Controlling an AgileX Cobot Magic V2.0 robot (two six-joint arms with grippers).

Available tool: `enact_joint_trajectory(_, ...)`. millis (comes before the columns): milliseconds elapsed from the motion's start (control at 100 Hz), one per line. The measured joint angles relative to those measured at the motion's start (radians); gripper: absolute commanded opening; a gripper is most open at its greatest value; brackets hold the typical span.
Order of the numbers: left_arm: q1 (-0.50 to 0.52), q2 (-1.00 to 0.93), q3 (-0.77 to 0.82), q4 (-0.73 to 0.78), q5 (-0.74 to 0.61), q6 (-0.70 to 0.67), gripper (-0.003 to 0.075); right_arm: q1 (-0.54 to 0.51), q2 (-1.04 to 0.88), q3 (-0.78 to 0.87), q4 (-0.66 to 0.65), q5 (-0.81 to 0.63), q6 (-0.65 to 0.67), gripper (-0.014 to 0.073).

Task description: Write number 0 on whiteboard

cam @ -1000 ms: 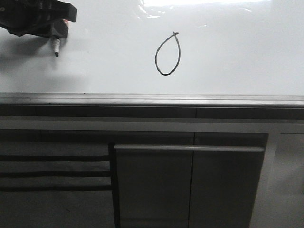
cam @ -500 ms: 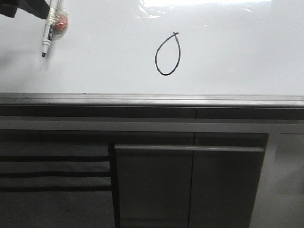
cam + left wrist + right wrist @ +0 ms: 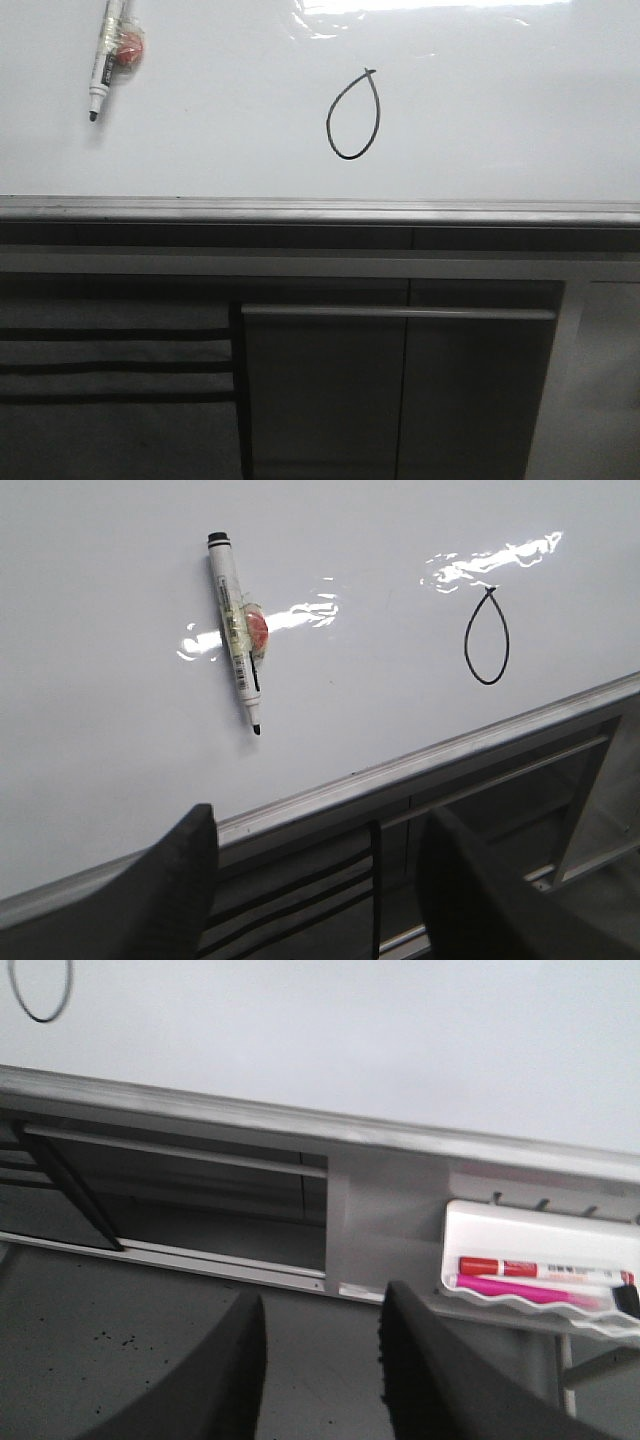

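Note:
The number 0 [image 3: 353, 115], a thin black teardrop loop with a crossed tick on top, is drawn on the glossy whiteboard [image 3: 500, 110]. It also shows in the left wrist view [image 3: 487, 638] and at the edge of the right wrist view [image 3: 40, 990]. A white marker [image 3: 105, 58] with a red blob on its barrel clings to the board at the far left, tip down, also in the left wrist view [image 3: 235, 630]. My left gripper [image 3: 315, 825] is open and empty, back from the board. My right gripper [image 3: 320, 1310] is open and empty, over the dark floor.
A grey metal rail [image 3: 320, 210] edges the board's bottom. Dark grey cabinet panels [image 3: 400, 390] lie below it. A white tray [image 3: 540, 1270] holds a red marker [image 3: 530, 1268] and a pink marker [image 3: 530, 1290] at the right of the cabinet.
My left gripper has let go of the marker and drawn back out of the front view. The marker stays on the board at the far left.

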Motion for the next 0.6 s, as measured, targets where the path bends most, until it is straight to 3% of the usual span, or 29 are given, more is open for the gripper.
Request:
enact_joint_trajectory(170,0.025,-0.155,0.103,0.016,-0.014,-0.047,0.0012,0.0,-0.055,0.09,-0.022,-0.039,0.062,-0.0069)
enact_joint_trajectory(190,0.03,-0.166,0.109,0.016,-0.017,-0.051,-0.0022,0.0,-0.06,0.099,-0.022,-0.049,0.064,-0.0071)
enact_joint_trajectory(410,0.079,-0.195,0.18,0.009,-0.093,-0.057,-0.002,0.0,-0.08,0.176,-0.022,-0.184,0.072,-0.0073)
enact_joint_trajectory(600,0.081,-0.195,0.195,0.002,-0.099,-0.058,-0.002,0.0,-0.08,0.196,-0.022,-0.199,0.076,-0.0073)
